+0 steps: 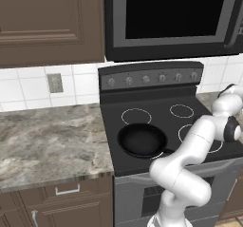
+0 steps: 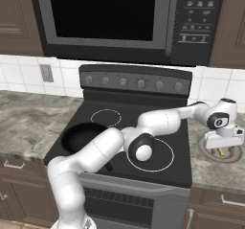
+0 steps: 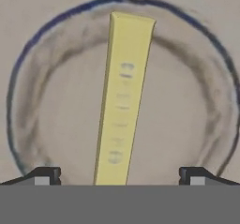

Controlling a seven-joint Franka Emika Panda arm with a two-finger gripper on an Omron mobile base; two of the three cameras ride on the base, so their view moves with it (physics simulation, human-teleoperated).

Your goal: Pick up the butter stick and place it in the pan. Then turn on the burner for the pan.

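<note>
Room over the plate, right of the stove

The gripper (image 3: pixel 120 174) hangs with jaws wide over the butter stick (image 3: pixel 123 96), which lies alone on a round plate (image 3: pixel 56 124); bare plate either side of it, its rim ringing the approach.

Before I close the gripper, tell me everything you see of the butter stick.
The butter stick is a thin, pale yellow rectangular bar with faint printed marks along its top face. It lies flat in a round, shallow greyish plate with a dark rim, on the counter right of the stove. The open gripper hovers above it, fingertips either side, not touching.
</note>
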